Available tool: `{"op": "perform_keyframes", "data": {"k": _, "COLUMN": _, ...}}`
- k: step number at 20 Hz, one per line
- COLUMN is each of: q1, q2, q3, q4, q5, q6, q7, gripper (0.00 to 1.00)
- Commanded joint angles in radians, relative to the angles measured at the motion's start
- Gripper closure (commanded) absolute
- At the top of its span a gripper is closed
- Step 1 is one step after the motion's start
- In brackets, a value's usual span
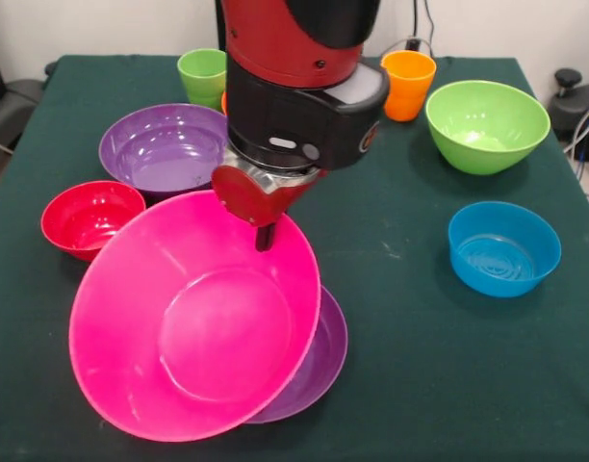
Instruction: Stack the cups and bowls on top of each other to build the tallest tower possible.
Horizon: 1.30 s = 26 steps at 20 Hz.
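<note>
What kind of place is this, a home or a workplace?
Probably a robot lab or test room, not a home. A robot arm works over a table with a dark green cloth, plastic bowls such as the pink bowl are laid out, and cables hang at the right edge.

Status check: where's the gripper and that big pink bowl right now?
Gripper at pink bowl's far rim; bowl held. Pink bowl tilted, overlapping a purple bowl. Red bowl close alongside.
</note>
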Motion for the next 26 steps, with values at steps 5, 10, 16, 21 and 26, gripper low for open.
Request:
{"op": "perform_keyframes", "data": {"k": 5, "q1": 0.021, "q2": -0.036, "q3": 0.118, "q4": 0.039, "q5": 0.03, "q6": 0.04, "q7": -0.003, "gripper": 0.0}}
{"op": "perform_keyframes", "data": {"k": 10, "q1": 0.016, "q2": -0.047, "q3": 0.128, "q4": 0.063, "q5": 0.041, "q6": 0.022, "q7": -0.012, "gripper": 0.0}}
{"op": "perform_keyframes", "data": {"k": 16, "q1": 0.011, "q2": -0.054, "q3": 0.127, "q4": 0.082, "q5": 0.026, "q6": -0.001, "q7": -0.048, "gripper": 0.0}}
{"op": "perform_keyframes", "data": {"k": 21, "q1": 0.011, "q2": -0.059, "q3": 0.133, "q4": 0.09, "q5": 0.022, "q6": -0.007, "q7": -0.058, "gripper": 0.0}}
{"op": "perform_keyframes", "data": {"k": 26, "q1": 0.001, "q2": -0.073, "q3": 0.164, "q4": 0.113, "q5": 0.026, "q6": -0.007, "q7": -0.098, "gripper": 0.0}}
